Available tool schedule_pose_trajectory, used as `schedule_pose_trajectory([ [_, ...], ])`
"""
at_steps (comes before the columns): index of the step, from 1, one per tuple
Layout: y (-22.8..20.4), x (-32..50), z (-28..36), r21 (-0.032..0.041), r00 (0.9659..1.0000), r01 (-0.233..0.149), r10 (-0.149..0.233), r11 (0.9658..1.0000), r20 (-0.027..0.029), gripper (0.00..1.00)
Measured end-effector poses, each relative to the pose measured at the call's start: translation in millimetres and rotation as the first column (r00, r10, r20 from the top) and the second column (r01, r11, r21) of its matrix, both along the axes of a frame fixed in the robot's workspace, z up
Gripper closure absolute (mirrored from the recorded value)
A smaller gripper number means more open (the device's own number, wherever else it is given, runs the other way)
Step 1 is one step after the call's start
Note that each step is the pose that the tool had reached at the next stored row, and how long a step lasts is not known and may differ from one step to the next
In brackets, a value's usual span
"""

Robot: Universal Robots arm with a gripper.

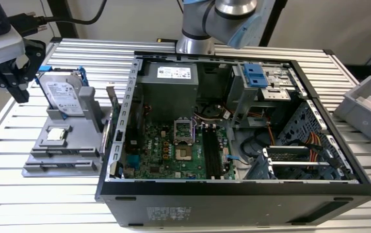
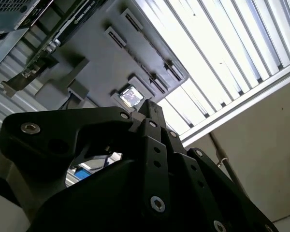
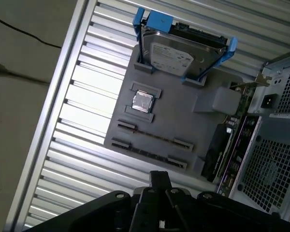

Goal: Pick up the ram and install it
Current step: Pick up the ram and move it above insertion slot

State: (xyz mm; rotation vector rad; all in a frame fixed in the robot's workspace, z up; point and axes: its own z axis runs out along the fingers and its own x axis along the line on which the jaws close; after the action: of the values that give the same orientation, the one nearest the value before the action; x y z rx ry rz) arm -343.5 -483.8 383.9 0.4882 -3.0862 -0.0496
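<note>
In the exterior view, your tool (image 1: 18, 94) hangs at that view's left of the grey holder (image 1: 82, 140) on the table (image 1: 43, 204), well apart from the open computer case (image 1: 237, 196). The motherboard's long black slots (image 1: 212, 150) are too dark to tell whether any ram is seated there.

In the second wrist view, the tool (image 2: 150, 110) looks pressed together, pinching nothing.

In the first wrist view, the holder's narrow slots (image 3: 150, 137) hold thin dark ram sticks. I judge the ram is not yet installed.
</note>
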Motion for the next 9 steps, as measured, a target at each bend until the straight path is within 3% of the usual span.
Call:
schedule_pose_trajectory([
  [9, 0.3, -0.1, 0.0, 0.0, 0.9999, -0.013, 0.013, 0.9999, 0.0, 1.0],
])
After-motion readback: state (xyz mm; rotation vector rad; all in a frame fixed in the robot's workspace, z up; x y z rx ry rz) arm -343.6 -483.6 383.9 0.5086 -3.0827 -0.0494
